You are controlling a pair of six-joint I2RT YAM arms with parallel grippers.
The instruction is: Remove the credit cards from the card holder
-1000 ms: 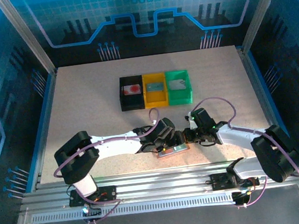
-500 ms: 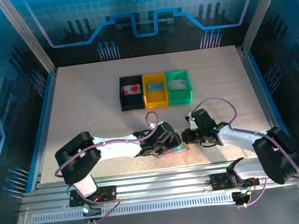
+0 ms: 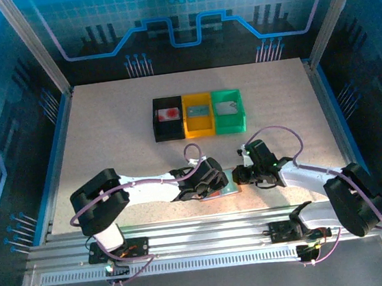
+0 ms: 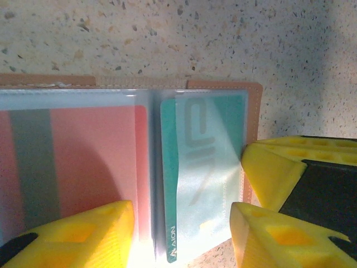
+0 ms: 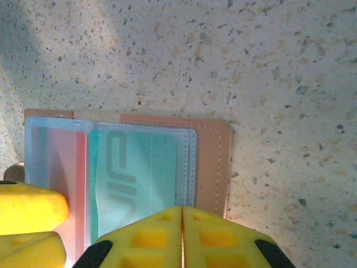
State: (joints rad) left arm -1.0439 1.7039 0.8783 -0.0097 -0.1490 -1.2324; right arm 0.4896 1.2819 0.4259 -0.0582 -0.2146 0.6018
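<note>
Speckled table (image 5: pixel 279 56): one card holder (image 5: pixel 213 162), two credit cards (image 4: pixel 206 145) (red, teal); left tool (image 4: pixel 181 220) spread, right tool (image 5: pixel 182 218) closed.

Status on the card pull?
Left gripper open, straddling teal card. Right gripper shut at holder edge. Red card in its sleeve. Nothing blocking.

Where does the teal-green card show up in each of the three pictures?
Top external: teal card, just below centre.
Left wrist: teal card, centre-right.
Right wrist: teal card, centre-left.
Shared landmark: the pink card holder around it, red card at its left in both wrist views.
</note>
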